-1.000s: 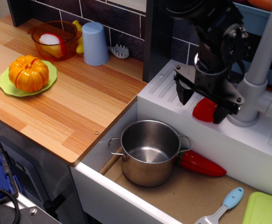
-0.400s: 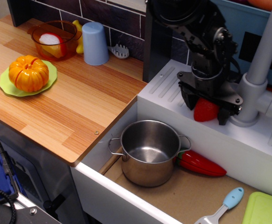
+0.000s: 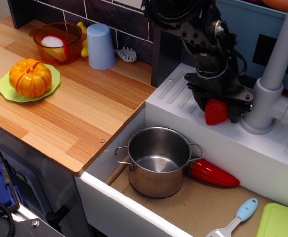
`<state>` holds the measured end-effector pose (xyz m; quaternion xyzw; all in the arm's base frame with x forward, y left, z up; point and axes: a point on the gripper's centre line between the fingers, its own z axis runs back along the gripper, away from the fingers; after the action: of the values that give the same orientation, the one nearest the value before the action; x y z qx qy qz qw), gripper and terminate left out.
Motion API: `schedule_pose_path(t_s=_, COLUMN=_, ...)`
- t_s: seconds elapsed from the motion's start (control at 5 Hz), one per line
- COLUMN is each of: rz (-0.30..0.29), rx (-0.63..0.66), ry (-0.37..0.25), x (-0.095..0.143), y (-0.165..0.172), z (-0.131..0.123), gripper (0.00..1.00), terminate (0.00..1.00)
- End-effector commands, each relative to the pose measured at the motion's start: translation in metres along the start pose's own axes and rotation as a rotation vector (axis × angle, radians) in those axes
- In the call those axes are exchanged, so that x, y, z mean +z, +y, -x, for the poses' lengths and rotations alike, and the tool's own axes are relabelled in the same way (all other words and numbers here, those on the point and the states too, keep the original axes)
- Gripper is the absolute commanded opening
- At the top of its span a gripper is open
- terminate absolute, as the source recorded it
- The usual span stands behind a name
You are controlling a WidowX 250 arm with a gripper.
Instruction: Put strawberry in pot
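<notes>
Red strawberry point(image 3: 216, 111) sits clamped between the hand's point(image 3: 217, 109) fingers.

Glossy red plastic strawberry point(image 3: 216, 111), shiny polished steel pot point(image 3: 158, 161), matt wood-grain counter point(image 3: 79, 111).

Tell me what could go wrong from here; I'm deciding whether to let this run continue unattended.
The gripper grasps the glossy red plastic strawberry on the white ledge; a shallow grip on that rounded shape might slip during lifting. The shiny steel pot sits lower and to one side, so an early release could miss it. The red chili pepper touches the pot, so bumping the pot may shift both.
</notes>
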<state>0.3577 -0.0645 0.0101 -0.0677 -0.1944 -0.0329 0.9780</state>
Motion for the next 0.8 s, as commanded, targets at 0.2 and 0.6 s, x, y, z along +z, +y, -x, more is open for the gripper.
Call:
schedule_pose_path(t_s=0.2, rz=-0.077, rx=-0.019, ry=0.102, x=0.048, y=0.023, z=0.006, gripper=0.0, terminate=0.0)
schedule_pose_path(t_s=0.6, rz=-0.069, rx=-0.046, ry=0.165, x=0.06, y=0.052, z=0.025, gripper=0.0, terminate=0.0)
